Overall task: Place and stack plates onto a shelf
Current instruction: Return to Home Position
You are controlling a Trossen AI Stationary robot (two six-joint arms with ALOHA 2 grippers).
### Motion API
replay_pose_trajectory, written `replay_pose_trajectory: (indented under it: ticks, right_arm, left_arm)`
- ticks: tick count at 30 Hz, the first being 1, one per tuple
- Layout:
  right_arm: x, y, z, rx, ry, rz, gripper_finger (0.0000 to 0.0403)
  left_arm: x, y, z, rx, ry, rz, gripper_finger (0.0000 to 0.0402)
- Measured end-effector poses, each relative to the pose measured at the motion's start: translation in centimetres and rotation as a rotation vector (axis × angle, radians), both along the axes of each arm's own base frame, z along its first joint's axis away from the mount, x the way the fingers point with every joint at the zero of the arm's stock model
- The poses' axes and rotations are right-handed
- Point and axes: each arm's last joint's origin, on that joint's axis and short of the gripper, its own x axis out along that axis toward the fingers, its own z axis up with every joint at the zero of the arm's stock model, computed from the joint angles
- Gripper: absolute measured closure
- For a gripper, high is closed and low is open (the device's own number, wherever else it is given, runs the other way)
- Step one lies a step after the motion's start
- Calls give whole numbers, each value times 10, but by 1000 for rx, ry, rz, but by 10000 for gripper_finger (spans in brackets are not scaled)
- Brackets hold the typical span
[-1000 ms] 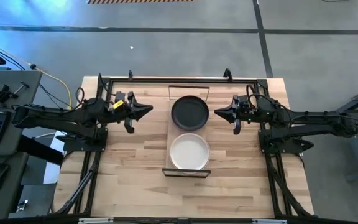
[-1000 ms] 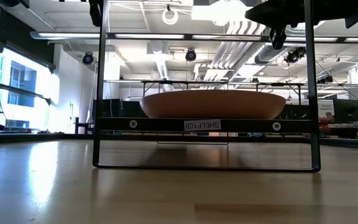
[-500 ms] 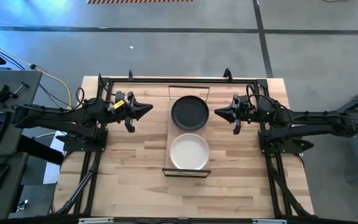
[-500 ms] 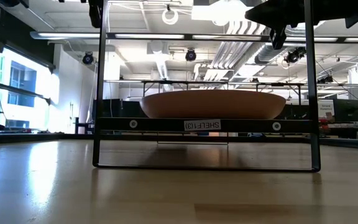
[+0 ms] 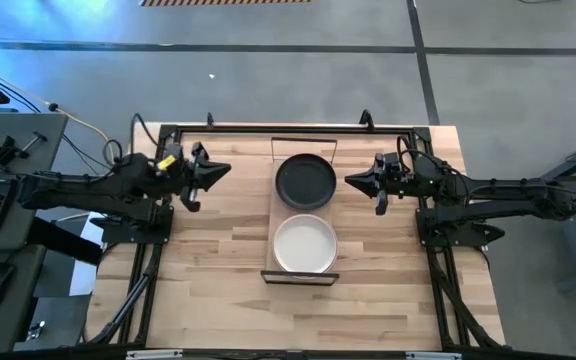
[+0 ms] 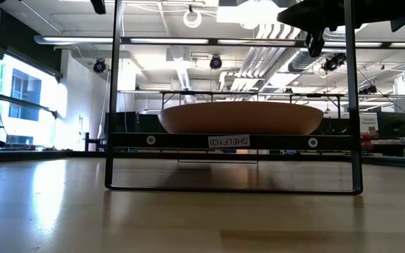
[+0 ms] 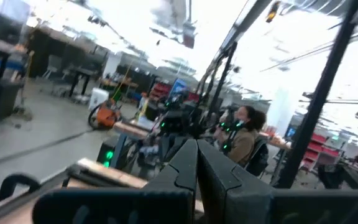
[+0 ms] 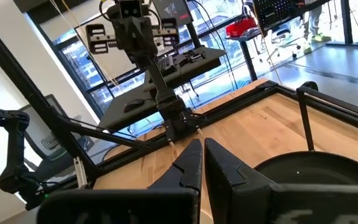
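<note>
- Shelf (image 5: 276, 214) of pale wood lies in the middle of the surface (image 5: 208, 270), running from the far side toward the near edge, with thin black rails at both short ends.
- On its far half sits the black plate (image 5: 305, 181); from above I cannot see what lies under it.
- On the near half sits the cream-white plate (image 5: 305, 244), just beside the black one, with a narrow strip of bare plank between them.
- From surface height, the cream-white plate (image 6: 241, 118) shows at that near end, resting on the plank above a small label reading SHELF (3); its rim hides whatever lies inside it from that angle.
- The left gripper (image 5: 224, 169) hovers off to the shelf's left, well apart from the black plate and pointing toward it. Its fingers (image 7: 179, 165) are pressed together and hold nothing.
- The right gripper (image 5: 352, 182) hovers near the black plate's right edge without touching it. Its fingers (image 8: 188, 165) are drawn together with only a thin seam between them, and nothing is gripped.
- Both grippers are raised off the surface, up near the top rail of the shelf's frame.
- Beyond the left gripper, out in the room, a person (image 7: 244, 134) sits at a desk.
</note>
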Motion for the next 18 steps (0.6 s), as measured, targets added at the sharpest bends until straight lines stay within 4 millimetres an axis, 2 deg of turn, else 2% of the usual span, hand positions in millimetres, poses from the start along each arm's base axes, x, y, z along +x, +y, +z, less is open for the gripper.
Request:
replay_pose_trajectory:
  ticks: [3, 13, 18]
  right_arm:
    - [0, 0, 0, -14, 3, 0, 403]
    - [0, 0, -2, 23, 21, 0, 403]
    - [0, 0, -2, 24, 22, -4, 403]
  left_arm:
    - [-7, 0, -4, 22, -19, -6, 401]
    - [-23, -1, -64, 12, -156, -25, 401]
    - [-35, -1, -80, -13, -138, -31, 401]
